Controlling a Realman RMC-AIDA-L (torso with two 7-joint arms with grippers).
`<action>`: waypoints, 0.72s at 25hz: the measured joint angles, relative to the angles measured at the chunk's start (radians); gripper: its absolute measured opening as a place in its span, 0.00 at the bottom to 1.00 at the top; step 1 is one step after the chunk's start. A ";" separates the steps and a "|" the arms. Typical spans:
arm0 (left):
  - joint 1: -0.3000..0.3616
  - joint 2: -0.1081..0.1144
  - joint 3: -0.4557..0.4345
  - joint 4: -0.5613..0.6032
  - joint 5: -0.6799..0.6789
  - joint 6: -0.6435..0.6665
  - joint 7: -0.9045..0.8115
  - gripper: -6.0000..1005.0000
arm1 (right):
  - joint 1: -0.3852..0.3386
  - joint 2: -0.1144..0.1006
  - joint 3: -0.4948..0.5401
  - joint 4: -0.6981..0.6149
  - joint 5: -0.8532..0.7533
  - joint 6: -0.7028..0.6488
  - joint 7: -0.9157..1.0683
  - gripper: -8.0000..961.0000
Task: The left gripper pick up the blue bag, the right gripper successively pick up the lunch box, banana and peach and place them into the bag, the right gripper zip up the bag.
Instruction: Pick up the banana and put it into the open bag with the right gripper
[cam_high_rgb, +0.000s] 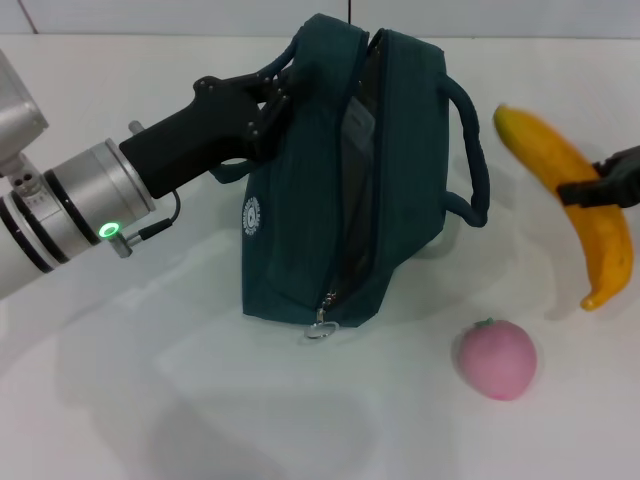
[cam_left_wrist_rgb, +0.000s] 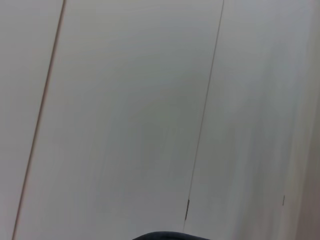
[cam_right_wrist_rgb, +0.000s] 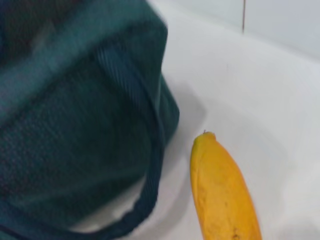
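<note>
The blue bag (cam_high_rgb: 340, 190) stands on the white table with its zip open along the top. My left gripper (cam_high_rgb: 270, 100) is shut on the bag's near handle at its upper left side. A grey lunch box (cam_high_rgb: 357, 125) shows inside the opening. My right gripper (cam_high_rgb: 600, 185) at the right edge is shut across the middle of the yellow banana (cam_high_rgb: 575, 190), to the right of the bag. The banana (cam_right_wrist_rgb: 222, 190) and bag (cam_right_wrist_rgb: 75, 125) also show in the right wrist view. The pink peach (cam_high_rgb: 497, 358) lies on the table in front of the banana.
The bag's other handle (cam_high_rgb: 470, 150) loops out on its right side toward the banana. The zip pull (cam_high_rgb: 320, 325) hangs at the bag's near end. The left wrist view shows mostly a pale panelled wall (cam_left_wrist_rgb: 125, 110).
</note>
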 joint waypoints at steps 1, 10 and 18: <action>0.002 0.000 0.000 0.000 0.000 0.001 0.000 0.04 | -0.014 0.000 0.037 -0.010 0.040 -0.021 -0.033 0.45; 0.007 0.000 0.003 0.007 0.000 0.025 0.000 0.04 | -0.091 -0.001 0.328 0.054 0.529 -0.222 -0.328 0.48; 0.001 -0.001 0.002 0.008 0.000 0.072 0.000 0.04 | -0.008 0.004 0.150 0.424 0.939 -0.133 -0.629 0.51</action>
